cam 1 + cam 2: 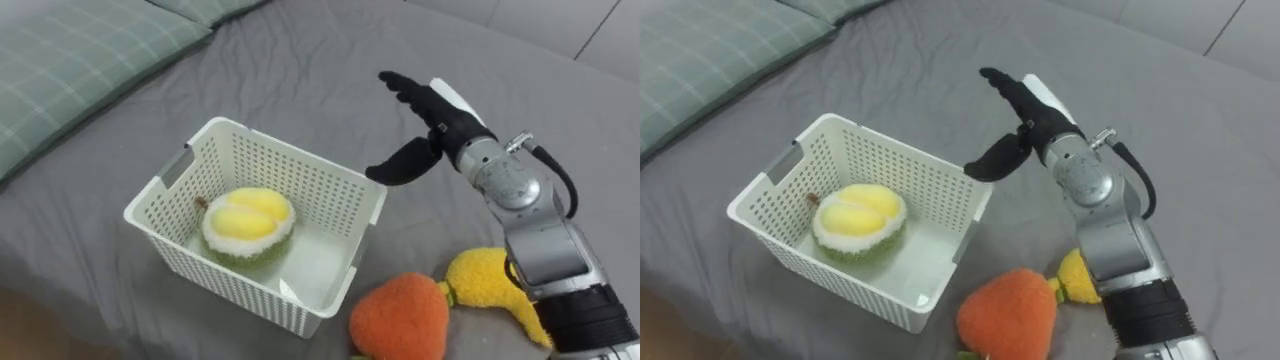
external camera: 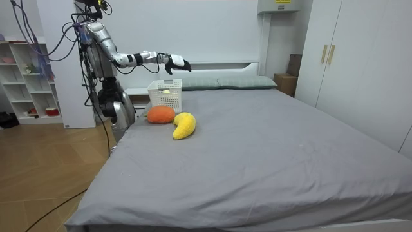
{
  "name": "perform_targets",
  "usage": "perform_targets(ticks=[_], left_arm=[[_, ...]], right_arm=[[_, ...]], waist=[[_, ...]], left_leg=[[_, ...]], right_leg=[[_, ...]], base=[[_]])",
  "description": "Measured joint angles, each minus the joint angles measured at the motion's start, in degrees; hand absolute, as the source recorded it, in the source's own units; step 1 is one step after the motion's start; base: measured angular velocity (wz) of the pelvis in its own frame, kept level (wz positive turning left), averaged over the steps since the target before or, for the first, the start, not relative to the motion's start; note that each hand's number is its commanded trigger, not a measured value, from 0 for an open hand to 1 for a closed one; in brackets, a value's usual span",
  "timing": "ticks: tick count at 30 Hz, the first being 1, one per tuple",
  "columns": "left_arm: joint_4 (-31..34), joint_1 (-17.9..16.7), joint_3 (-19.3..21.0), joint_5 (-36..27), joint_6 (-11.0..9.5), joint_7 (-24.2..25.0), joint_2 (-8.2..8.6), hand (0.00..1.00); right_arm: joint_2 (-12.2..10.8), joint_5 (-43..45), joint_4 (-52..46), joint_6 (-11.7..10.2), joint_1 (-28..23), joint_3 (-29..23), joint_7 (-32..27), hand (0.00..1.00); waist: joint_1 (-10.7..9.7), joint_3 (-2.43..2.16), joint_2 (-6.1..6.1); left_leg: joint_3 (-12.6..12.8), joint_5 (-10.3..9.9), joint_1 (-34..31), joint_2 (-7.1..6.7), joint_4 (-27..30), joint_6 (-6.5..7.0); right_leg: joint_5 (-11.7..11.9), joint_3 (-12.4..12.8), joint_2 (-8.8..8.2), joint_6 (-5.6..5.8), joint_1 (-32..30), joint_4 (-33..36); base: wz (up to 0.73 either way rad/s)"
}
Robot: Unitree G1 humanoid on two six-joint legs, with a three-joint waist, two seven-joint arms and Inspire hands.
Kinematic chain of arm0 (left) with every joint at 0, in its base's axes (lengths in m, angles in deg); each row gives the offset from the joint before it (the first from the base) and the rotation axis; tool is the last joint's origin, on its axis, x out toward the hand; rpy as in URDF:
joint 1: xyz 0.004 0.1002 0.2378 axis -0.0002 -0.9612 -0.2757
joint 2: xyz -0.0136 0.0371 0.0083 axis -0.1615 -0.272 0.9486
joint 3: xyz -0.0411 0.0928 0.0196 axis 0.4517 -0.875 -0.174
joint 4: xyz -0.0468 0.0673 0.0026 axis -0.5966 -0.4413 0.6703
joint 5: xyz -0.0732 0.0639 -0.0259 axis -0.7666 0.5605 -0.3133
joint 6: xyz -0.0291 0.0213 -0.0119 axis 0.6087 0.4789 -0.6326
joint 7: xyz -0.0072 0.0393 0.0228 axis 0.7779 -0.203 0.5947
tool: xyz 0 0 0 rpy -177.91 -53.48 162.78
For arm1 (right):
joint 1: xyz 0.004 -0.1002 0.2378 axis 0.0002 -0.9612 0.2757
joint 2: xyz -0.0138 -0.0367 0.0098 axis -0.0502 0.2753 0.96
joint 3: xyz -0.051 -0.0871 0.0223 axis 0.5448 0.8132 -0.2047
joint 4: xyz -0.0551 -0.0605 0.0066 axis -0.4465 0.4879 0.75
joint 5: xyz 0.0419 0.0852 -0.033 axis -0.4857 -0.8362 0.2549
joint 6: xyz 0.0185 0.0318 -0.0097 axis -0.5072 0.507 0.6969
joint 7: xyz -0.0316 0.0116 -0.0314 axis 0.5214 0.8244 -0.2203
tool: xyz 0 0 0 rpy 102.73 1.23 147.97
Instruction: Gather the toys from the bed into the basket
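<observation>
The right hand [image 1: 438, 125] is in the upper right part of the left eye view, in the air above the grey bed [image 1: 300, 60]. Its fingers [image 1: 402, 88] are straight and spread wide, the thumb stands apart below them, and the hand holds nothing. It hangs just beside the far right corner of a white perforated plastic basket [image 1: 300, 175], which stands on the bed in the centre left of the frame.

One toy, a plush durian [image 1: 248, 225] with a green shell and yellow flesh, lies inside the basket on its floor. Two other toys lie on the bed at the lower right, outside the basket: an orange plush fruit [image 1: 400, 315] near the basket's right corner, and a yellow banana-shaped plush [image 1: 485, 278] touching it on the right, partly behind the robot's forearm.

A green checked pillow [image 1: 70, 60] fills the upper left corner. In the room view the robot stands at the side of the bed, at the picture's left.
</observation>
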Motion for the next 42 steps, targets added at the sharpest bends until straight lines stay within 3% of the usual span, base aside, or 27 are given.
perform_targets(ticks=[4,7,15,20,23,29,35,42], left_arm=[[-0.26,-0.99,0.00,0.09,-0.08,-0.91,-0.33,0.00],[-0.36,-1.27,-0.06,-0.02,-0.09,-1.22,-0.20,0.00],[0.46,-1.23,-0.87,-1.73,-1.27,-1.32,-0.06,0.00],[0.38,-1.90,-0.85,-1.79,-1.41,-1.92,-0.59,0.00],[-0.50,-2.03,-1.92,-1.82,-1.97,-3.63,-0.66,0.00],[-1.03,-1.37,-4.17,-4.64,-2.61,-4.14,-1.69,0.00],[-1.52,0.55,-5.36,-7.01,-4.42,-4.76,-1.99,0.00],[-3.34,2.65,-8.12,-11.37,-7.19,-4.77,-2.52,0.00]], right_arm=[[0.19,-0.32,0.16,-0.60,-1.78,-1.97,-1.93,0.00],[0.23,-0.47,2.39,-1.26,-3.53,-2.34,-3.48,0.00],[0.18,-0.56,7.41,-1.40,-5.64,-3.67,-5.18,0.00],[0.05,-0.64,12.75,-2.34,-7.31,-3.60,-7.03,0.00],[0.01,-0.64,13.43,-2.40,-8.27,-3.52,-7.88,0.00],[0.07,-0.18,19.33,-4.92,-7.22,-3.48,-10.85,0.00],[0.69,-0.24,28.62,-8.48,-2.72,-3.27,-13.71,0.00],[1.59,-0.16,36.32,-12.42,0.71,-1.20,-14.93,0.00]], waist=[[-2.15,-0.09,0.70],[-3.48,-0.42,1.27],[-7.04,-0.47,0.96],[-7.01,-0.45,-0.48],[-7.06,-0.47,-0.54],[-7.10,-0.51,-0.64],[-6.97,-0.22,-0.34],[-5.89,1.03,-0.95]], left_leg=[[1.45,-0.35,0.62,0.66,-0.06,-0.22],[2.76,-0.69,1.26,1.01,-0.15,-0.32],[5.18,-1.03,1.98,1.82,-0.60,-0.69],[6.60,-1.46,2.59,2.53,-0.82,-1.13],[7.62,-1.57,1.79,2.88,-0.85,-1.24],[8.55,-1.44,-1.61,3.32,-0.63,-1.43],[8.52,-1.14,-7.20,3.60,0.53,-1.66],[8.53,-1.09,-10.66,3.70,0.92,-1.73]], right_leg=[[0.42,0.76,0.47,-0.15,-0.16,0.03],[0.49,2.18,0.80,-0.26,-0.13,0.10],[0.69,4.00,1.62,-0.59,-0.30,0.12],[0.89,4.96,2.27,-0.88,-0.39,-0.02],[1.07,5.04,2.49,-1.17,-1.65,0.03],[1.46,5.16,2.83,-1.67,-5.41,0.09],[1.84,4.96,3.00,-2.00,-10.44,0.20],[1.87,5.05,3.07,-2.06,-13.80,0.23]], base=[[-0.25],[-0.23],[-0.13],[-0.16],[-0.18],[-0.10],[-0.01],[0.01]])
